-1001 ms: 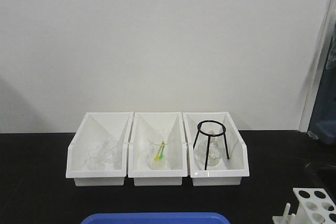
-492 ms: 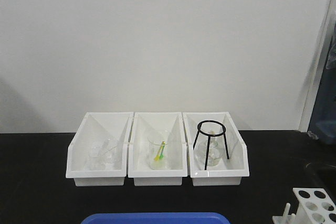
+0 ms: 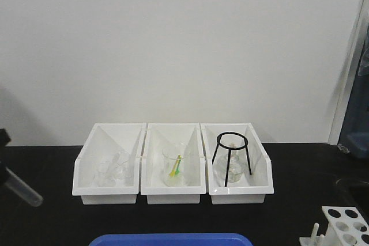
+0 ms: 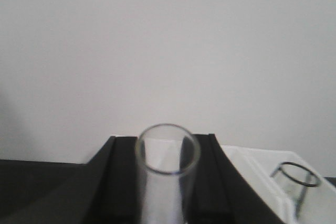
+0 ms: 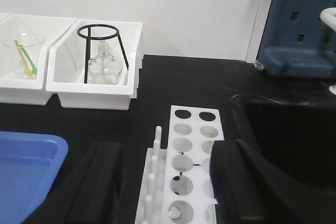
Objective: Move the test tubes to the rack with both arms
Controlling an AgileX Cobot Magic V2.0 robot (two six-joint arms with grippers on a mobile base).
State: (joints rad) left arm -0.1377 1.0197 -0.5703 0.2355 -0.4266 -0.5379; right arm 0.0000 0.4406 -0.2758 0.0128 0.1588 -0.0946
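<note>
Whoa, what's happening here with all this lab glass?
A two-armed robot is moving glass test tubes into a rack. Its left gripper is holding one test tube between its fingers, off at the left side of the black bench. Its right gripper is open and holds nothing, pointing toward the white rack on the right. That tube is not yet in the rack.

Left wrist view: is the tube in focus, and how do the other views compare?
Left wrist view: the test tube is soft, its rim blurred. Right wrist view: the rack is fairly sharp. Front view: even light, a faint shadow on the wall at left.
</note>
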